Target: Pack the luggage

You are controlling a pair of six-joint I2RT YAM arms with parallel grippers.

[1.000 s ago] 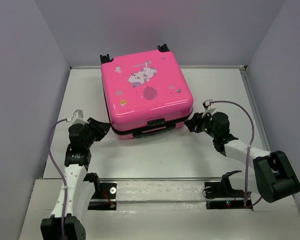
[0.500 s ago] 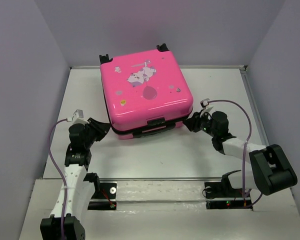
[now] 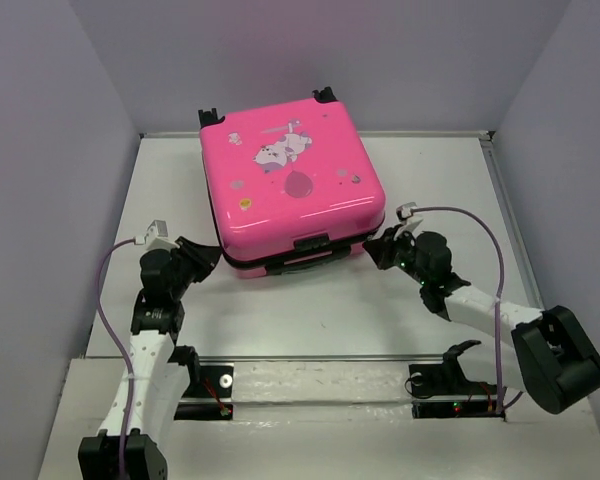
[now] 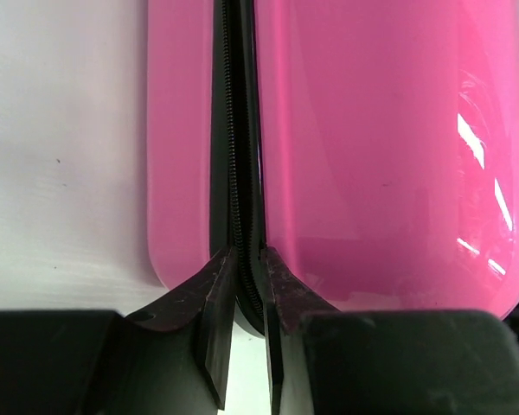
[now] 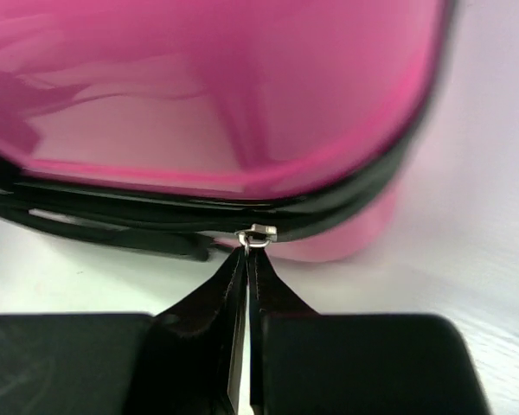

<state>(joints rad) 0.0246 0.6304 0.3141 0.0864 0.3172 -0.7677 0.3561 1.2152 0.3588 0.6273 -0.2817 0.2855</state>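
Small bright pink hard-shell suitcase (image 3: 292,190), lid down, right in front of both grippers. Right gripper (image 5: 247,251) clamped shut on small silver zipper pull (image 5: 256,233) at fingertips. Left gripper (image 4: 248,256) narrowed astride black zipper seam (image 4: 233,130); holding or not, cannot tell. Likely risk: pull slipping out under an off-track tug; case sliding if left grip loose.
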